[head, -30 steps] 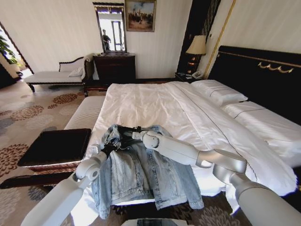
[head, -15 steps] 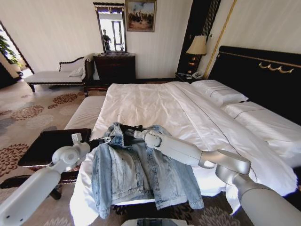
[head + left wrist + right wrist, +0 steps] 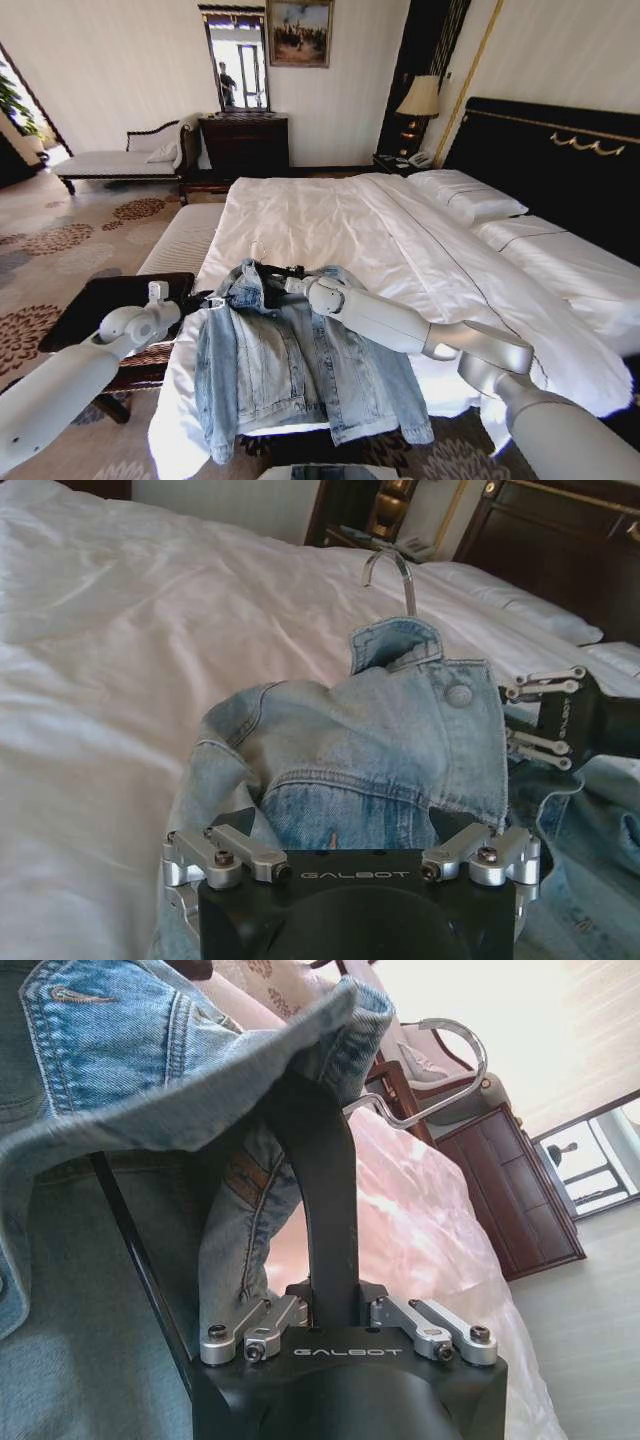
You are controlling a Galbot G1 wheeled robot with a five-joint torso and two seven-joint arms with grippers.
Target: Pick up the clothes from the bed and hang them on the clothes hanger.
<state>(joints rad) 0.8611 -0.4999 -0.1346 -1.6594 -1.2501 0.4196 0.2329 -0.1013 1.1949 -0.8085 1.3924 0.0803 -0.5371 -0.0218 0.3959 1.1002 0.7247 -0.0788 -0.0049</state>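
Observation:
The light-blue denim clothes (image 3: 300, 370) lie face up at the near edge of the bed (image 3: 330, 210), hem hanging over the side. The clothes hanger sits inside the collar, its hook (image 3: 255, 250) poking out above. My right gripper (image 3: 290, 283) reaches in from the right and is shut on one arm of the hanger. My left gripper (image 3: 203, 300) is at the jacket's left shoulder, jaws spread open, with denim (image 3: 380, 740) draped between them. The hook (image 3: 400, 575) and the right gripper (image 3: 520, 720) lie beyond it.
A dark bench (image 3: 120, 310) stands just left of the bed, under my left arm. White pillows (image 3: 465, 195) and the black headboard (image 3: 560, 160) are at the right. A chaise (image 3: 120, 160), a dresser (image 3: 245, 145) and a lamp (image 3: 418, 100) line the far wall.
My left gripper has moved left, a little farther out at the jacket's left shoulder, and that shoulder is now spread wider. The right arm has stayed put.

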